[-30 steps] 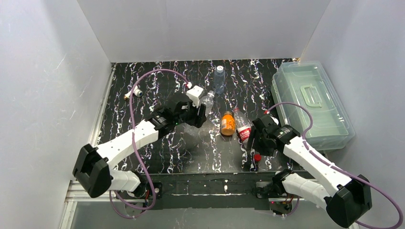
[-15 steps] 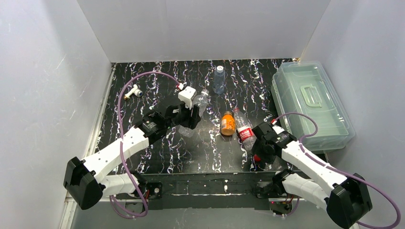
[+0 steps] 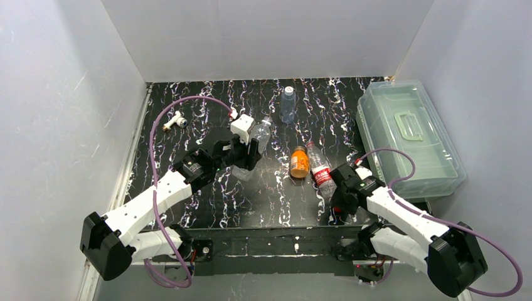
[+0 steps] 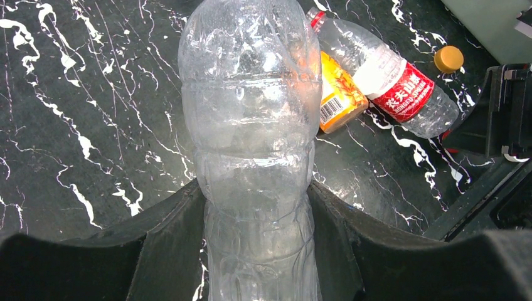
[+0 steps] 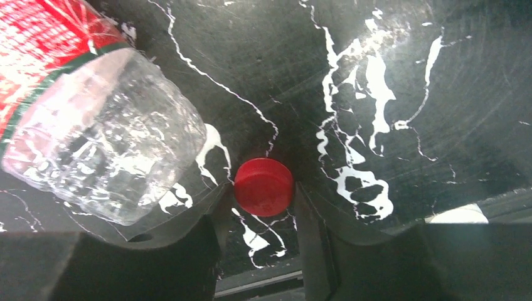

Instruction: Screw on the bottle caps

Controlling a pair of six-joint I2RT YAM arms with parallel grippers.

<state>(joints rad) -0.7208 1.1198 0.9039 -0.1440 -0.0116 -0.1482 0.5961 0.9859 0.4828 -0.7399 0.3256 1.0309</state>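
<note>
Left gripper [image 4: 257, 210]: was clamped around a clear bottle [image 4: 251, 94]. Right gripper [image 5: 263, 210]: was low on the black marbled table [image 3: 188, 125], one finger on each side of a red cap [image 5: 263, 186], right at its edges; whether they pinched it could not be told. The red cap lay near the table's front edge, just beside the base of a red-labelled bottle [image 5: 94, 144]. An orange-yellow cap [image 4: 449, 59] lay loose near the same bottle.
</note>
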